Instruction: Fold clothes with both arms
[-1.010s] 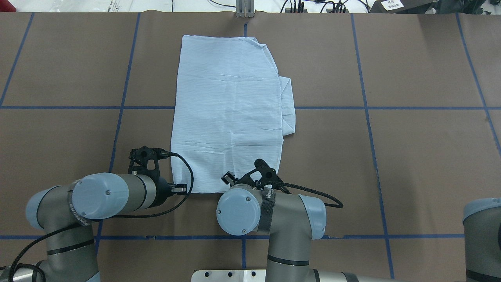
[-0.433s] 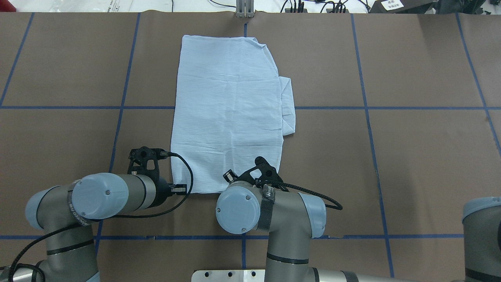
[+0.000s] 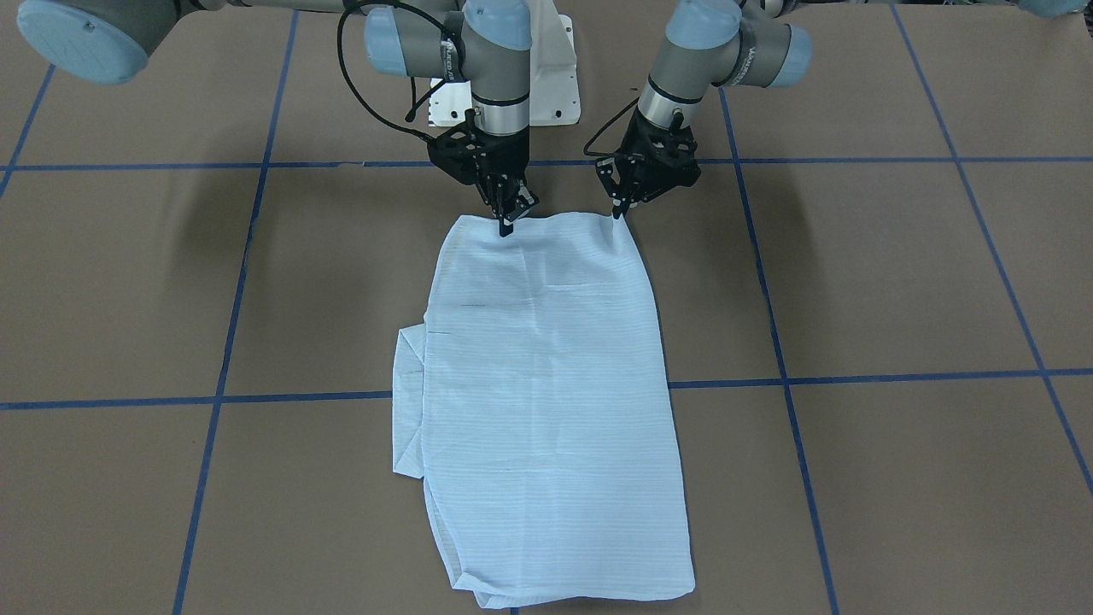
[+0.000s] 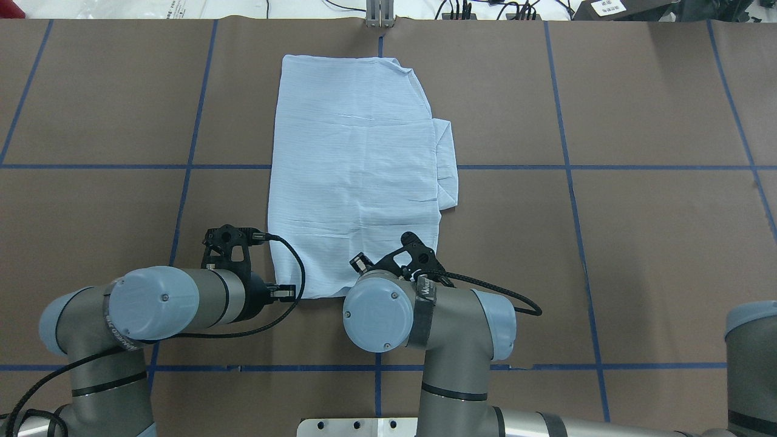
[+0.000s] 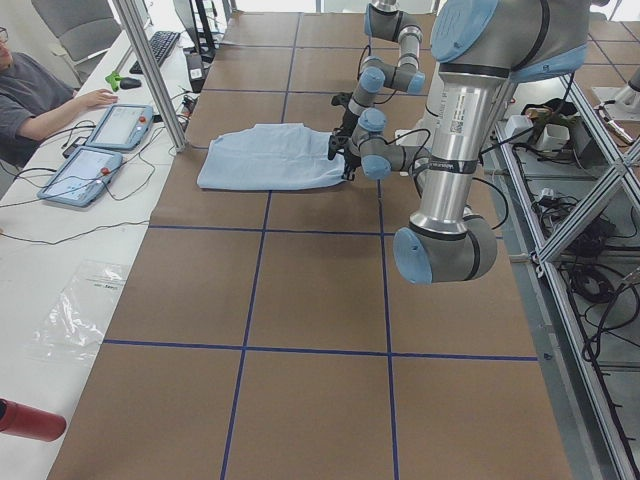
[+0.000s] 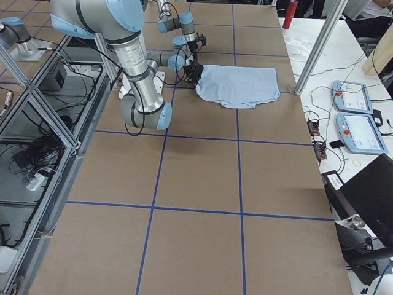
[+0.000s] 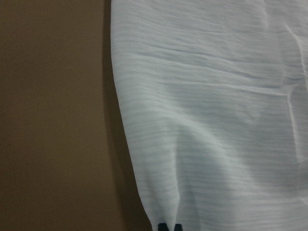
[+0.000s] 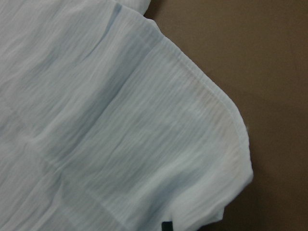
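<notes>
Two-arm fold, mid-task: the pale-blue shirt (image 4: 355,170) lies flat as a long rectangle near the ctr of the brown table (image 4: 637,243). It runs lengthwise away from the robot, w/ its far end close to the table's far edge. A folded flap (image 4: 446,164) sticks out from the long side on the robot's right, abt halfway along.

Both claws are at the hem end nearest the robot. The left gripper (image 3: 616,212) is at that end's left corner, tips together & pinching the cloth. The left wrist cam shows dark fingertips (image 7: 163,227) at the fabric's edge w/ creases running up from them. The right gripper (image 3: 506,224) bites the same edge a little in from the right corner, likewise clamped on the shirt. Its wrist cam shows one dark fingertip (image 8: 167,225) at the bottom of the view, beside a rounded corner of hem.

The left arm (image 4: 176,300) reaches in w/ its forearm lying across toward the robot's right. The right arm (image 4: 425,315) stands btwn the base & the hem, wrist pointing down. Blue tape lines (image 4: 570,167) mark the table in a grid; one runs under the shirt's middle. Seen from the robot's left end, an operator (image 5: 40,95) sits at a white bench w/ two tablets (image 5: 122,125)
</notes>
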Motion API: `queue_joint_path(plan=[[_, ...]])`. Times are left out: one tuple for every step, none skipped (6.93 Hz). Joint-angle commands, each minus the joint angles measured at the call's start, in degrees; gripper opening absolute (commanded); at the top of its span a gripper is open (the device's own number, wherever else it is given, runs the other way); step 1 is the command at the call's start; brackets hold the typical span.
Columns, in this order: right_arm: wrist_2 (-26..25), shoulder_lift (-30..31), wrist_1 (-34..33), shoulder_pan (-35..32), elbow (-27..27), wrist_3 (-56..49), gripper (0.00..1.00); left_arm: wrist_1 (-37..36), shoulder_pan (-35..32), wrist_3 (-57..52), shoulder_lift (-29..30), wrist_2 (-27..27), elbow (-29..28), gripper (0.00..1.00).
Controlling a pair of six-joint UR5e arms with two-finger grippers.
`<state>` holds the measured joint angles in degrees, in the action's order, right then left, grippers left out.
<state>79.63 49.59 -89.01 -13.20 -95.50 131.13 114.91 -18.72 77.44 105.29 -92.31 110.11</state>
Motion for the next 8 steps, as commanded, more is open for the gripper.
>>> queue_joint_path(plan=[[0.2,5.7,-3.5,0.1,-11.2,-0.2,0.00,-4.7,0.0,0.1,0.8,-1.5,5.4,0.00],[-0.4,7.0,-9.0,2.4,-17.7,0.0,0.00,-7.0,0.3,0.6,0.7,-1.9,9.1,0.00],[-4.1,7.2,-15.9,6.6,-25.2,0.4,0.00,-9.2,4.3,4.9,0.6,-1.6,12.6,0.00],[-5.9,7.0,-23.7,10.4,-31.6,1.4,0.00,-15.2,8.1,8.0,0.7,-1.6,19.3,0.00],[-6.0,6.7,-27.8,12.0,-35.1,2.3,0.00,-22.5,11.9,11.6,0.8,-1.5,26.2,0.00],[-5.9,6.2,-28.1,11.6,-35.2,2.2,0.00,-27.6,12.9,12.6,1.8,-1.6,29.9,0.00],[-5.9,5.4,-27.7,10.6,-34.2,0.0,0.00,-28.6,12.9,12.0,3.1,-1.7,29.0,0.00],[-5.8,5.2,-27.6,8.7,-33.8,-2.3,0.00,-28.9,12.3,11.6,3.3,-1.7,28.5,0.00]])
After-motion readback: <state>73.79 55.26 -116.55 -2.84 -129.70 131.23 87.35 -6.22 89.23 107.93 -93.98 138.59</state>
